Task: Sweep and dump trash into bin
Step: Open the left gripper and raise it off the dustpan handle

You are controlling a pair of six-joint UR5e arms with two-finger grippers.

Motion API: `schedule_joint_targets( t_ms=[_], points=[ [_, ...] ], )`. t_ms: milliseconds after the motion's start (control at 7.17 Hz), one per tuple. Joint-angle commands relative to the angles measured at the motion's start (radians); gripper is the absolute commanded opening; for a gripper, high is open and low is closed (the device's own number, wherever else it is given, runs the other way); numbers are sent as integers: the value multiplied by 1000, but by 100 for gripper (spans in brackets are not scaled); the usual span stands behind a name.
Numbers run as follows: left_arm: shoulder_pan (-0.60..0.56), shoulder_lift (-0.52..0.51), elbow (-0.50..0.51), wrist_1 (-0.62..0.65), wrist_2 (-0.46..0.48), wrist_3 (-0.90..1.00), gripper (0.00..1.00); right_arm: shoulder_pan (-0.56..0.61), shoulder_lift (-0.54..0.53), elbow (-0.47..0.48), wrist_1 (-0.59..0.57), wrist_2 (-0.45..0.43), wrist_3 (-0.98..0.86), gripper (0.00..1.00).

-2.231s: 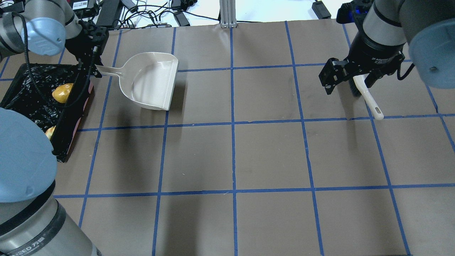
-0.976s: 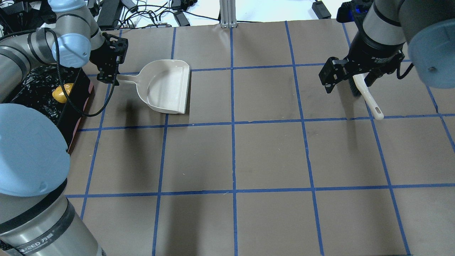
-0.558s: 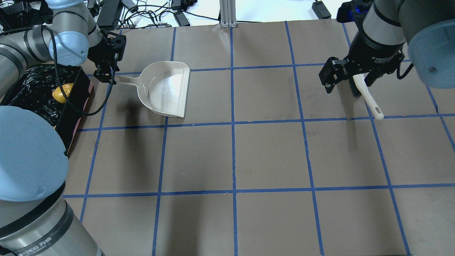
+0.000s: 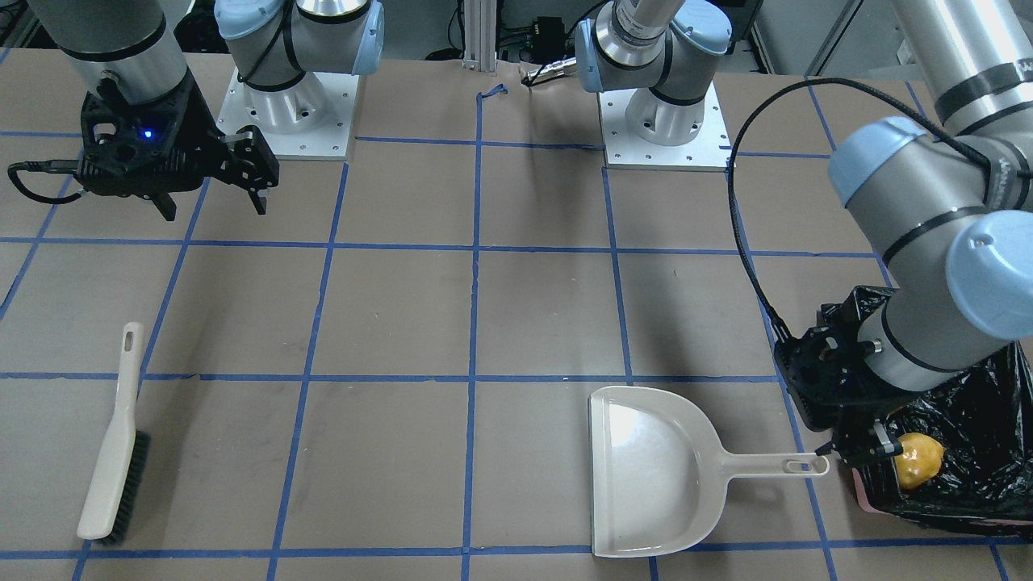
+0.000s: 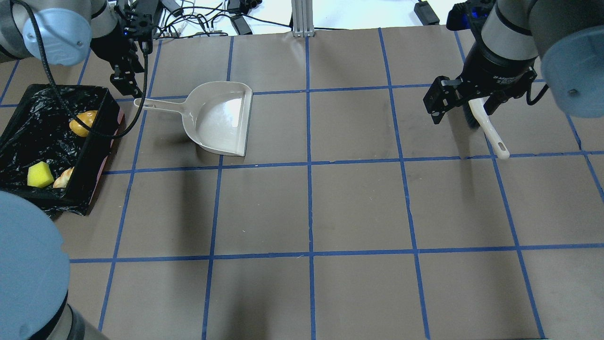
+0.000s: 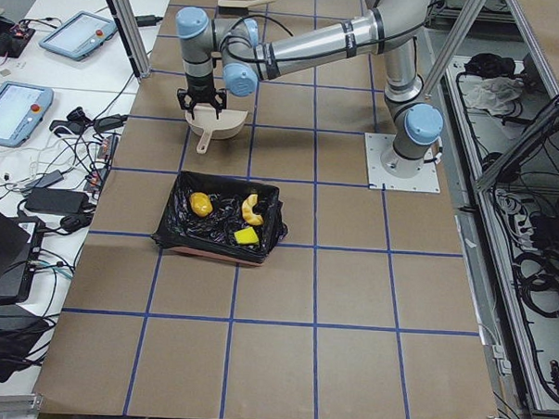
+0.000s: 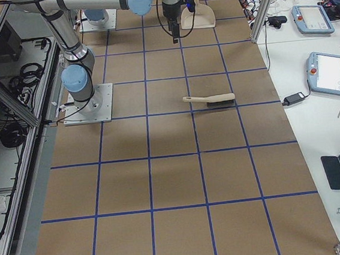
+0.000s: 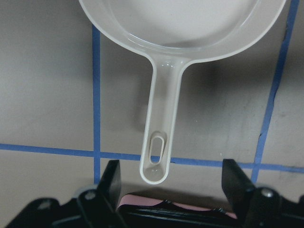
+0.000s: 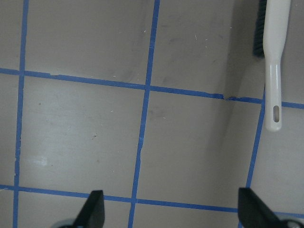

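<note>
The trash [image 6: 250,208] lies inside the bin [image 5: 37,141], potato [image 5: 82,123] at one end, sponge [image 5: 39,174] and rind [image 5: 64,177] at the other, so dumping looks done. The empty dustpan [image 5: 219,120] rests flat on the bench [image 5: 358,203] just beside the bin, handle [image 8: 161,109] toward it. The left end effector [image 8: 173,185] hovers over the handle tip, fingers apart, holding nothing. Far from the bin, the right end effector [image 9: 173,208] hangs spread near the brush [image 4: 113,452], which lies flat.

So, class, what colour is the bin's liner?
Glossy black; the bin shows best in the left exterior view.
</note>
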Motion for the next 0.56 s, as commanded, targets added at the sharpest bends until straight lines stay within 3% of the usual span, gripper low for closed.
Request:
schedule_joint_targets(
  t_ms=[0, 418],
  points=[
    [-98, 114, -1, -96, -5, -431, 79, 0, -1, -1, -2, 2, -5, 100],
    [-120, 254, -22, -243, -13, -965, 88, 0, 0, -1, 1, -1, -7, 100]
  ],
)
